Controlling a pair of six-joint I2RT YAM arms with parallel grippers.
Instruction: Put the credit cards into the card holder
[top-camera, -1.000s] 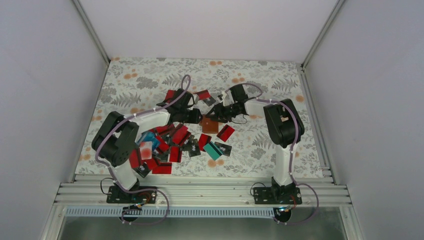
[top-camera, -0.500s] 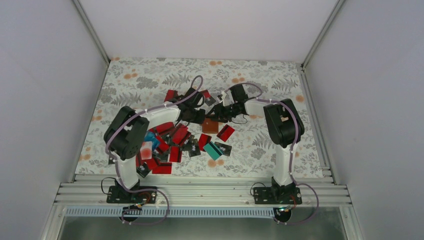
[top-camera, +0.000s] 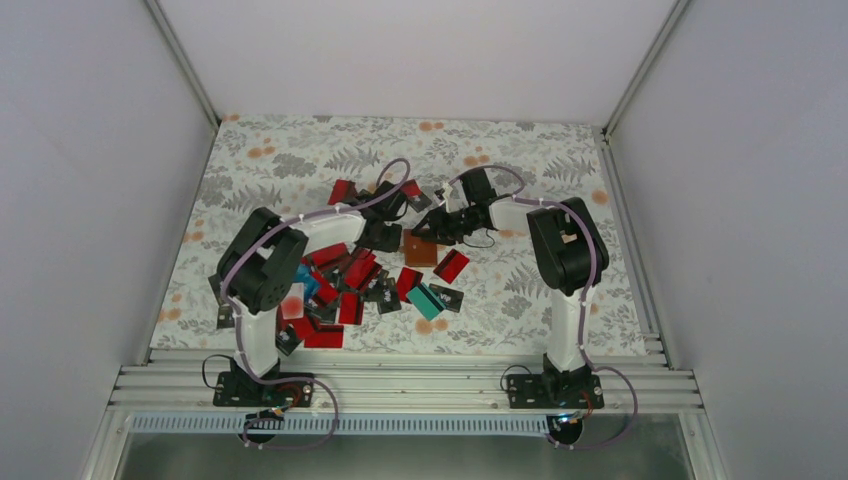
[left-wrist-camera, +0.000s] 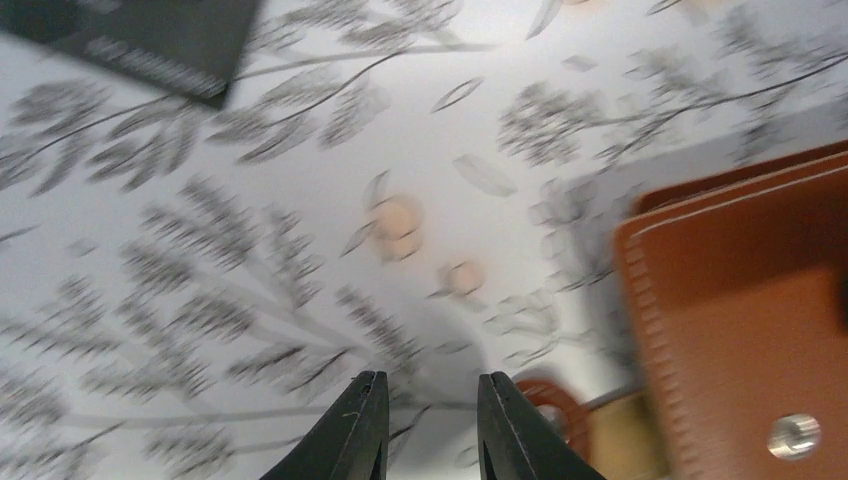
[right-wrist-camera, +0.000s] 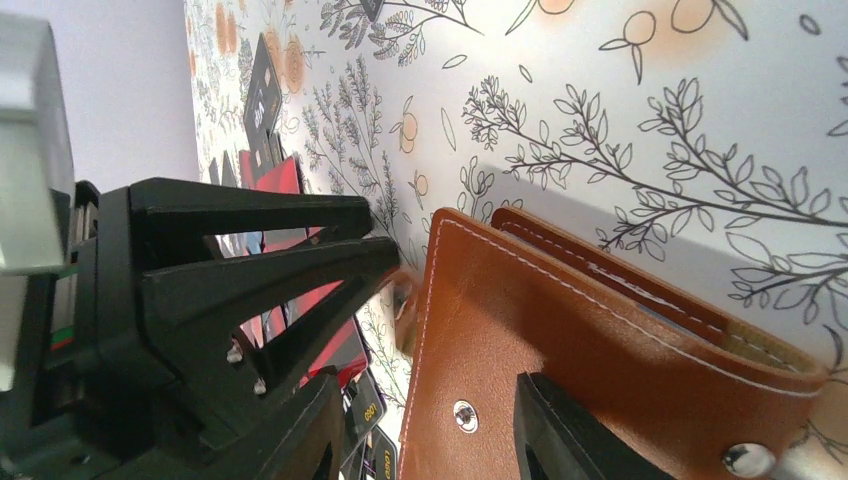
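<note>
The brown card holder (top-camera: 420, 250) lies mid-table, right of a heap of red, black and teal credit cards (top-camera: 340, 285). My left gripper (top-camera: 392, 238) is low beside the holder's left edge. In the left wrist view my left gripper (left-wrist-camera: 430, 385) stands open by a narrow gap with only tablecloth between its fingers, and the card holder (left-wrist-camera: 740, 330) is to the right. My right gripper (right-wrist-camera: 425, 385) is open astride the left edge of the card holder (right-wrist-camera: 600, 350), one finger over its flap. The left gripper (right-wrist-camera: 385, 228) shows close by.
A black card (left-wrist-camera: 150, 40) lies beyond the left gripper. Loose red and teal cards (top-camera: 424, 301) sit in front of the holder, and others (top-camera: 343, 190) behind the arms. The floral cloth (top-camera: 290, 165) ends at white walls, and an aluminium rail (top-camera: 400, 385) runs along the near edge.
My left arm has lowered and turned its gripper beside the card holder. The right arm and the holder have not moved.
</note>
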